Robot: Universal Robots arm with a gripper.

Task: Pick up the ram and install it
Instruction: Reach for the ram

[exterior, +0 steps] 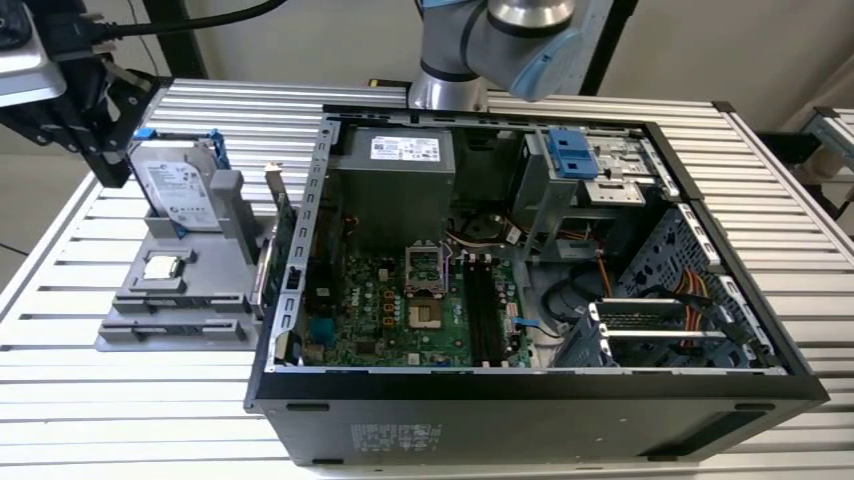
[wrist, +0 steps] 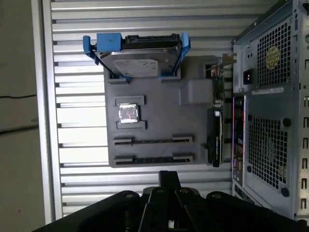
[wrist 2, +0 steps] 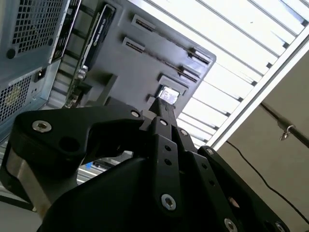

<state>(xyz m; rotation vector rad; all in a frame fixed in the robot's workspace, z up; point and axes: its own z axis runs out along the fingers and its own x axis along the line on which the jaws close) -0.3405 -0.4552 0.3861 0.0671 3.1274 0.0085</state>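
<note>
The gripper (wrist: 169,175), closed tight, hangs well above the gray parts holder (wrist: 159,111); a blue-framed hard drive (wrist: 140,60) stands at one end of the holder.

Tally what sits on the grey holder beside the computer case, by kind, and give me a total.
Hard drive in a blue frame: 1
Silver square chip: 1
Green card with a metal bracket: 1
Total: 3
Whether the two long slots hold a ram stick cannot be told.
</note>
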